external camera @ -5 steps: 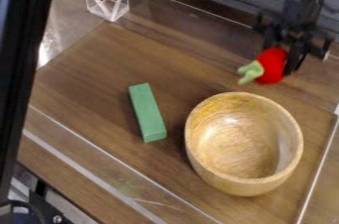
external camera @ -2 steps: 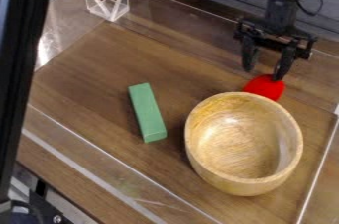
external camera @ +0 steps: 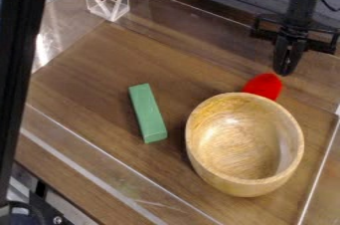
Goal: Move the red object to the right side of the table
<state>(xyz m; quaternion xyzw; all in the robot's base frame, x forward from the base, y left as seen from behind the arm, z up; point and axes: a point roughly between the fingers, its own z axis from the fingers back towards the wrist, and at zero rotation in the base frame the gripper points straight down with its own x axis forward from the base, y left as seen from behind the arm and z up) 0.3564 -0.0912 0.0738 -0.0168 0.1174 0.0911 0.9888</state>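
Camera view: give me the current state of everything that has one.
Gripper: shut, holding nothing, beyond the red toy
Red toy: lying on the table, beside the bowl
Bowl: upright, nothing in it
Green block: lying flat
Table: bearing toy, bowl and block

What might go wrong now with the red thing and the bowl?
The red thing lies right by the bowl's rim, so a bump might push it against the bowl. It looks rounded, so it may roll when touched. The claw is just above it, holding nothing, and might knock it if it moves down.
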